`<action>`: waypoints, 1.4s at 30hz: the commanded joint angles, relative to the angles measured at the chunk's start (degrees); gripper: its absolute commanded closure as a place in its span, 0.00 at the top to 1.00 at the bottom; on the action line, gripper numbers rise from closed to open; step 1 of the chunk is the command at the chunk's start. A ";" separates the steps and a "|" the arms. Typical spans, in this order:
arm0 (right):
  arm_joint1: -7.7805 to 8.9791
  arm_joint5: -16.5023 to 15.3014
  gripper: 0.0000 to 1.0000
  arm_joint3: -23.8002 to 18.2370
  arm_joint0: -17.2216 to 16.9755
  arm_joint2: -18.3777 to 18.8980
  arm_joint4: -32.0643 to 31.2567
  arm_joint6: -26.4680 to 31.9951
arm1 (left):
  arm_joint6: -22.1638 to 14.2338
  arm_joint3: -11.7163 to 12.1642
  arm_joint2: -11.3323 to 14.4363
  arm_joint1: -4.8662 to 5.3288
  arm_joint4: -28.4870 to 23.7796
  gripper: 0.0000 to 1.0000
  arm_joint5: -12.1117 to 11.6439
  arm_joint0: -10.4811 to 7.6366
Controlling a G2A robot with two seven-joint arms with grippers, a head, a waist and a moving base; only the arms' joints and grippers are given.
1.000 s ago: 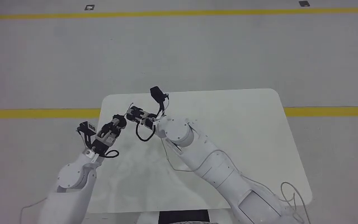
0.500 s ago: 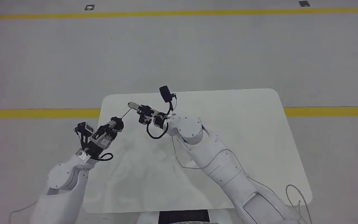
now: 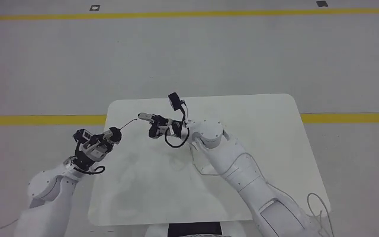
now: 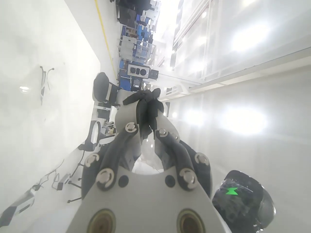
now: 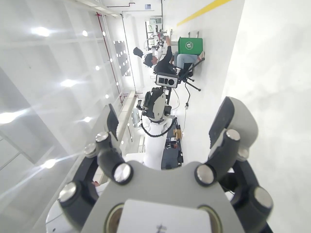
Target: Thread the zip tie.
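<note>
The left gripper hangs at the far left part of the white surface. Its fingers are pressed together, clamped on one end of the zip tie. In the left wrist view, the left gripper shows dark material pinched between its fingertips; the tie itself is too thin to make out there. The tie runs as a thin dark line from the left gripper toward the right gripper, and its free end lies just beside that gripper's fingertips. I cannot tell whether they touch. The right gripper has its fingers wide apart with nothing between them.
</note>
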 commanded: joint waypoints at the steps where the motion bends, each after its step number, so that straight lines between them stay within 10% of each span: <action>1: -0.01 -0.13 1.00 -0.07 -0.65 0.33 1.58 -0.06 | -0.12 0.12 0.93 -0.03 -0.47 0.00 1.28 -0.29; 8: -0.16 1.57 1.00 6.90 2.03 2.04 17.18 16.61 | -9.01 5.43 -0.80 0.95 -2.17 0.00 7.34 -1.65; 20: -4.70 4.08 1.00 25.76 13.13 -3.73 29.56 24.38 | -17.41 11.33 -0.91 1.95 -4.97 0.00 10.55 -4.91; 42: -4.70 4.08 1.00 25.76 13.13 -3.73 29.56 24.38 | -17.52 11.51 -0.77 1.98 -4.88 0.00 10.39 -5.20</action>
